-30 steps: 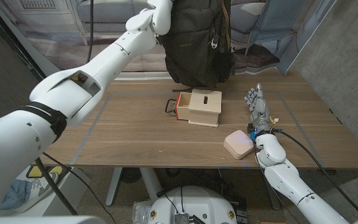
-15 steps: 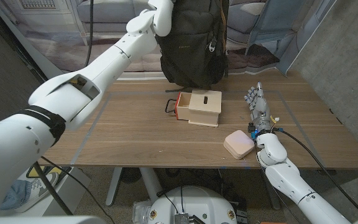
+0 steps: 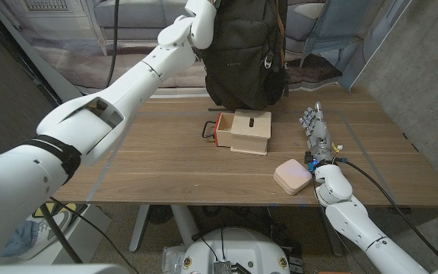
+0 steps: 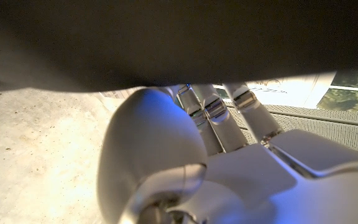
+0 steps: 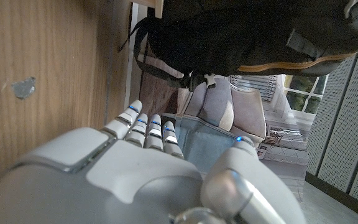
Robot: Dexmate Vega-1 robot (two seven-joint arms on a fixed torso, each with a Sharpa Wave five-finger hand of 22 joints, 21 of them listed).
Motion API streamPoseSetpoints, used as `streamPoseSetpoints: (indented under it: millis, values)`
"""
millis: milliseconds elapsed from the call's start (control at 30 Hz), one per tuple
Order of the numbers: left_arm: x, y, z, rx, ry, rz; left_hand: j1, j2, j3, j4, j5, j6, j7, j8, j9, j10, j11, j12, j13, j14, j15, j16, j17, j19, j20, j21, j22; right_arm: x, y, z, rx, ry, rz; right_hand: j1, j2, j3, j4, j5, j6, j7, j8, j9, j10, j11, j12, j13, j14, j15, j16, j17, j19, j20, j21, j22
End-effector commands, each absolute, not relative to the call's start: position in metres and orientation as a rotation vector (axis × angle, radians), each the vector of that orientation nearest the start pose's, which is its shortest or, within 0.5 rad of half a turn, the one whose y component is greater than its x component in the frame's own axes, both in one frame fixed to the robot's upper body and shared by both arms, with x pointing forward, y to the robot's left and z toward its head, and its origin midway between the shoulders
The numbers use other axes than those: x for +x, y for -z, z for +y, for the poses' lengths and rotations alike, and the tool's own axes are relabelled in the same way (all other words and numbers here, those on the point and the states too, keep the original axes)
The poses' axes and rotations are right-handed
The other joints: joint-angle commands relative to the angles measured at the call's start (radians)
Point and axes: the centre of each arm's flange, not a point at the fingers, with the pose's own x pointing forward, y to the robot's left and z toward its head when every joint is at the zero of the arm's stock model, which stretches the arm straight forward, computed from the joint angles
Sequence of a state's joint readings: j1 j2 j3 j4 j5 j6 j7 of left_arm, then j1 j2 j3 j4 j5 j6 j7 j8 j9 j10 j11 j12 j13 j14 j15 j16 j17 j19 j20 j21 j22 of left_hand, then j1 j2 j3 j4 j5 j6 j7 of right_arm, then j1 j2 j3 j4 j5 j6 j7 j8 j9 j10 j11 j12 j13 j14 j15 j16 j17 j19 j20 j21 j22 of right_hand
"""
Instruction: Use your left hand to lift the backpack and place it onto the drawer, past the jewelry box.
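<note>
On the wooden table the dark backpack hangs lifted from the left hand, which grips its top, above and just behind the small wooden drawer, the pink jewelry box nearer, the right hand empty, fingers extended.

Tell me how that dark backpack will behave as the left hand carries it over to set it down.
The backpack hangs from its top under the left hand, so it probably sways in transit. It looks like soft fabric, likely to sag or slump rather than stand once released. Loose straps and a clip dangle on its front and might snag the wooden drawer below.
</note>
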State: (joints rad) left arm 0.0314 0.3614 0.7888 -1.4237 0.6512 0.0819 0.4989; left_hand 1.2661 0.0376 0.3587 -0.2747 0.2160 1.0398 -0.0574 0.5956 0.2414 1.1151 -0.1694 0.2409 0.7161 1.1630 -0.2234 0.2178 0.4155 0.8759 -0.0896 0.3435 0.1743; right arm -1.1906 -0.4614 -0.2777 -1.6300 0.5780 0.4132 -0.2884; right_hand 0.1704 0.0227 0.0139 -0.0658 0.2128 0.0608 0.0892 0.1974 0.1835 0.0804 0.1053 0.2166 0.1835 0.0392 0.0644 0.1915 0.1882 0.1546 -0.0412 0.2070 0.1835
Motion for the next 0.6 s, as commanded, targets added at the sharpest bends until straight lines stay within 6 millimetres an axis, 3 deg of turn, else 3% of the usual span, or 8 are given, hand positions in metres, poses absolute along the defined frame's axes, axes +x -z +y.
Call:
streamPoseSetpoints:
  millis: [33,400,600]
  values:
    - [0.501,-0.348,0.06,1.133,-0.479,-1.537,0.0,0.011,0.153,0.141,0.003,-0.006,-0.001,0.007,0.001,0.009,0.0,-0.004,0.001,0.001,-0.006,-0.002,0.002,-0.005,0.002,-0.003,0.004,0.568,0.093,-0.279,0.225,-0.004,-0.665,0.004,0.01,-0.01,-0.002,0.002,0.008,0.001,-0.001,0.004,0.005,0.001,0.0,0.006,0.007,0.001,0.001,0.004,0.009,0.003,-0.001,0.003]
    - [0.509,-0.326,0.049,1.227,-0.436,-1.525,0.0,0.009,0.156,0.141,0.003,-0.004,-0.002,0.008,-0.003,0.013,-0.002,-0.008,-0.007,0.003,-0.006,-0.003,0.0,-0.01,0.004,-0.008,0.004,0.566,0.092,-0.282,0.224,-0.004,-0.669,0.005,0.01,-0.011,-0.002,0.002,0.008,0.001,0.0,0.004,0.005,0.001,0.0,0.006,0.008,0.0,0.001,0.004,0.009,0.003,-0.001,0.003]
    - [0.501,-0.309,0.036,1.295,-0.4,-1.557,-0.001,0.007,0.158,0.14,0.003,0.0,-0.003,0.008,-0.007,0.013,-0.002,-0.008,-0.005,0.005,-0.006,-0.003,-0.002,-0.017,0.007,-0.013,0.004,0.569,0.088,-0.28,0.221,-0.016,-0.674,0.005,0.01,-0.012,-0.002,0.002,0.008,0.002,-0.001,0.004,0.005,0.001,0.0,0.006,0.007,0.0,0.001,0.004,0.009,0.003,-0.001,0.003]
